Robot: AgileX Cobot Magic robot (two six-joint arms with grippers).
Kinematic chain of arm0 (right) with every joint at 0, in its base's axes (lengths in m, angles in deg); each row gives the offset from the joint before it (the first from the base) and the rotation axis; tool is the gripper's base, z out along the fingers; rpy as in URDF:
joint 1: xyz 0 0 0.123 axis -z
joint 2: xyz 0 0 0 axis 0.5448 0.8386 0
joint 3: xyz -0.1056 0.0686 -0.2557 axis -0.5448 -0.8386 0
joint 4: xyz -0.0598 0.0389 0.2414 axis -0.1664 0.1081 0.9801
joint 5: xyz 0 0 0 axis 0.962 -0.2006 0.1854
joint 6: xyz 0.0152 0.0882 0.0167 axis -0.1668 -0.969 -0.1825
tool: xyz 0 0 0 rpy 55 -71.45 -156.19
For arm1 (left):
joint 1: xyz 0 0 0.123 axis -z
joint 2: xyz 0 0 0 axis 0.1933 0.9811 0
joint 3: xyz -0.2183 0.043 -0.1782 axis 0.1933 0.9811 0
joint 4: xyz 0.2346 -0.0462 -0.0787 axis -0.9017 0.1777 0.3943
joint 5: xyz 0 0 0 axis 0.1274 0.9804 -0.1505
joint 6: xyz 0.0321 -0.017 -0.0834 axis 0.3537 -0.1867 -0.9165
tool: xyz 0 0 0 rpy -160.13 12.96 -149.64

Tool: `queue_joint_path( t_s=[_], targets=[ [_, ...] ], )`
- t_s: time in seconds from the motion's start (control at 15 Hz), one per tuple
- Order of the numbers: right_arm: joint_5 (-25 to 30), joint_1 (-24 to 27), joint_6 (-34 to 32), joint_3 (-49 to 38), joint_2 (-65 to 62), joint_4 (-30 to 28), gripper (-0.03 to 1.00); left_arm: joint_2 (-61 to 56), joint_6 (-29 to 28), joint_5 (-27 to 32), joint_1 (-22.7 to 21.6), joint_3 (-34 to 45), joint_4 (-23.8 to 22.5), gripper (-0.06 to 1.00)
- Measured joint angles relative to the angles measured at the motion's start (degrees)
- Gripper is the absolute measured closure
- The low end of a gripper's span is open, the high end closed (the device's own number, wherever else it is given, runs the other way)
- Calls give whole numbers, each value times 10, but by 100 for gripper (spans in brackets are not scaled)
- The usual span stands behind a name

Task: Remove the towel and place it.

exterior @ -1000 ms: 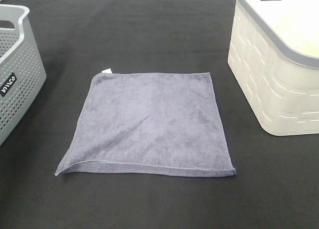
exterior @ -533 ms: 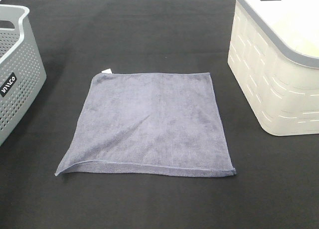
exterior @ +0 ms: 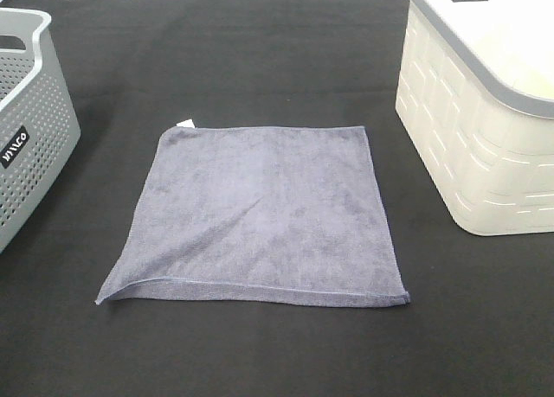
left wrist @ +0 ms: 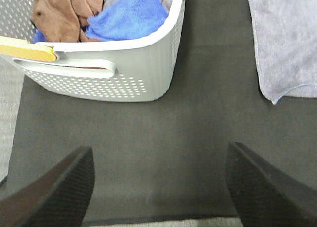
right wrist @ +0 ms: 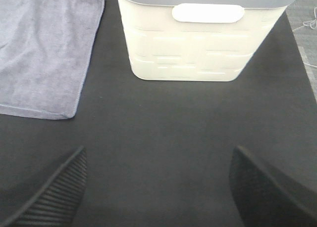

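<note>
The towel (exterior: 260, 211) lies flat on the black desk (exterior: 260, 51) between two baskets. It looks soft, light and floppy, so pinch a corner. Both grippers' fingers (left wrist: 64, 187) are spread apart, holding nothing

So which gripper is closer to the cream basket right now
Right. The right gripper faces the cream basket across bare mat; the left gripper is over by the grey basket, with the towel between.
</note>
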Motion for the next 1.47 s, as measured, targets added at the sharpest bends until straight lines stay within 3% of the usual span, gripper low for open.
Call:
queue_joint_path(
  t_s=[0.4, 0.67, 0.93, 1.2, 1.47],
  targets=[
    [2, -1, 30, -74, -104, 34, 20, -115, 1, -9, 0, 105, 5, 25],
    [-5, -1, 41, -135, -137, 47, 20, -158, 3, -38, 0, 115, 33, 25],
    [-57, -1, 43, -171, -138, 55, 20, -243, 9, -56, 0, 128, 51, 25],
    [-60, -1, 44, -173, -138, 56, 20, -246, -83, -56, 0, 128, -6, 25],
    [-60, -1, 39, -173, -138, 56, 20, -246, -86, -56, 0, 128, -6, 25]
  ],
)
